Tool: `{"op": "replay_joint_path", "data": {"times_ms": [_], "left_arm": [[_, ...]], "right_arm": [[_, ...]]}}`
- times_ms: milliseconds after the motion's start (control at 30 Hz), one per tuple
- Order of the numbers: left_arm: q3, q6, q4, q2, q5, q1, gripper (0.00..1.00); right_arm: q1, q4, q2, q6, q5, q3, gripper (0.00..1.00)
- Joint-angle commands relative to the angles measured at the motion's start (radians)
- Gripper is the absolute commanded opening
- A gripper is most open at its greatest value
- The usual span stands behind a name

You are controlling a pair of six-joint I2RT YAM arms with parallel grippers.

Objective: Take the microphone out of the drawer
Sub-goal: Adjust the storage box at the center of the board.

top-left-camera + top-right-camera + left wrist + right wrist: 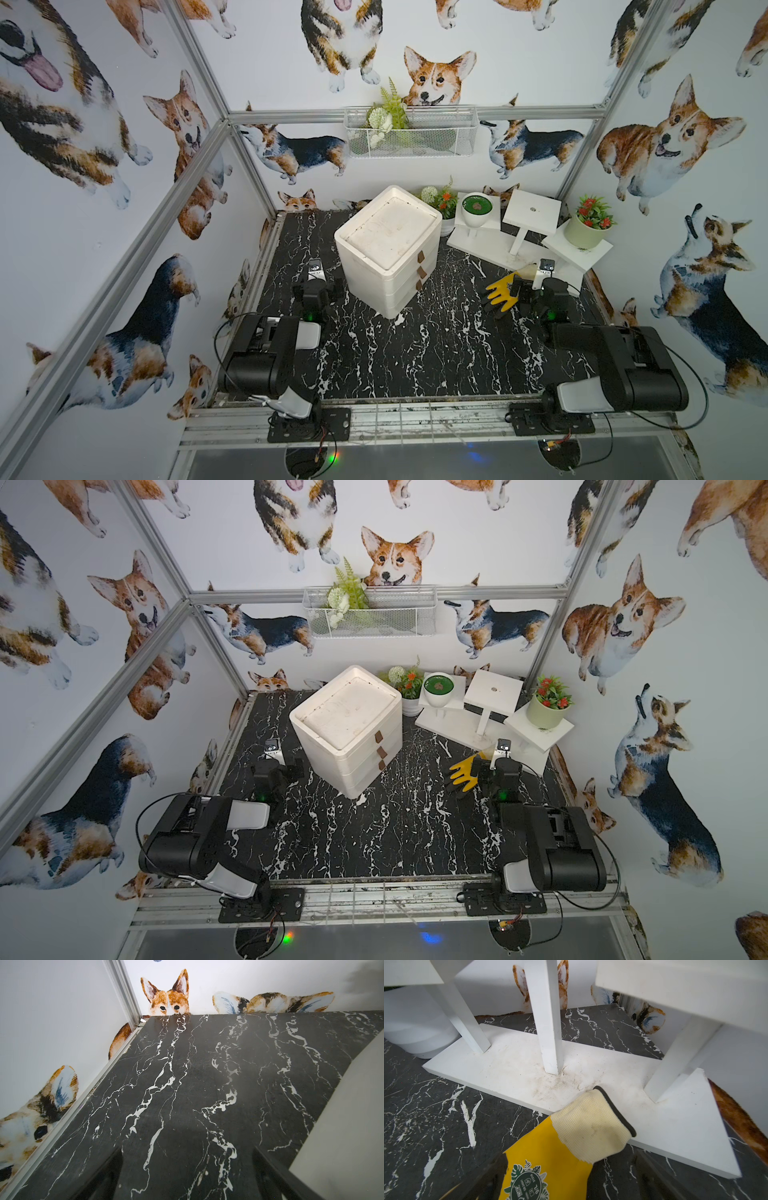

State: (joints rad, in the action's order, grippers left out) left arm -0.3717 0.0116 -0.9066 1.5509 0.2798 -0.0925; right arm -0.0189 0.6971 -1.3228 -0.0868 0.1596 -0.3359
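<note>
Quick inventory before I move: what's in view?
drawer unit: one, white, drawers shut, table middle
glove: one, yellow, cuff on stand's base
stand: one, white, back right
bowl pot: one, white, on stand
flower pot: one, pale green, on stand
plant: one, green, behind drawer unit
wire basket: one, white, back wall
table: one, black marble
microphone: none visible
left end effector: one, black, open, over bare table
right end effector: one, black, open, over glove
</note>
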Motion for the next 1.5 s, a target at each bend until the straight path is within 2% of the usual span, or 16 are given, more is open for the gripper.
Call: {"op": "replay_joint_path", "data": {"times_ms": [0,67,167,267,367,467,533,667,867,1000,1100,1200,1333,1467], "left_arm": [[-0.004,-0.011,0.032,-0.061,-0.025,0.001,1.0],[0.003,0.012,0.103,-0.144,0.027,-0.004,1.0],[0.004,0.064,0.281,-0.325,0.103,-0.004,1.0],[-0.058,0.111,0.592,-0.52,0.154,-0.002,1.0],[-0.14,0.209,0.874,-0.672,0.244,0.003,1.0],[-0.214,0.138,0.984,-0.796,0.115,0.006,1.0],[-0.308,0.124,1.075,-0.83,0.022,0.006,1.0],[-0.615,0.12,1.331,-0.716,-0.145,0.007,1.0],[-1.009,0.126,1.555,-0.457,-0.345,0.006,1.0],[-1.197,0.141,1.628,-0.296,-0.445,0.005,1.0],[-1.31,0.142,1.682,-0.185,-0.51,0.001,0.94],[-1.413,0.126,1.74,-0.093,-0.522,-0.029,0.89],[-1.567,0.06,1.856,0.04,-0.468,-0.102,0.86],[-1.665,0.036,1.937,0.145,-0.423,-0.126,0.84]], "right_arm": [[0.0,-0.172,0.138,-0.026,0.05,-0.046,1.0],[0.0,-0.245,0.26,-0.048,0.034,-0.054,1.0],[0.002,-0.435,0.448,-0.22,0.043,-0.092,1.0],[0.01,-0.667,0.61,-0.546,0.092,-0.136,1.0],[0.032,-0.731,0.719,-0.648,-0.112,-0.148,1.0],[0.031,-0.894,0.745,-0.706,-0.273,-0.225,1.0],[0.017,-1.004,0.722,-0.708,-0.355,-0.289,1.0],[-0.092,-1.173,0.665,-0.674,-0.381,-0.39,0.97],[-0.318,-1.336,0.556,-0.67,-0.274,-0.515,0.92],[-0.461,-1.33,0.446,-0.696,-0.237,-0.569,0.91],[-0.527,-1.282,0.4,-0.709,-0.228,-0.584,0.91],[-0.544,-1.255,0.371,-0.717,-0.246,-0.592,0.91],[-0.544,-1.238,0.358,-0.711,-0.263,-0.591,0.91],[-0.544,-1.234,0.365,-0.707,-0.264,-0.575,0.92]]}}
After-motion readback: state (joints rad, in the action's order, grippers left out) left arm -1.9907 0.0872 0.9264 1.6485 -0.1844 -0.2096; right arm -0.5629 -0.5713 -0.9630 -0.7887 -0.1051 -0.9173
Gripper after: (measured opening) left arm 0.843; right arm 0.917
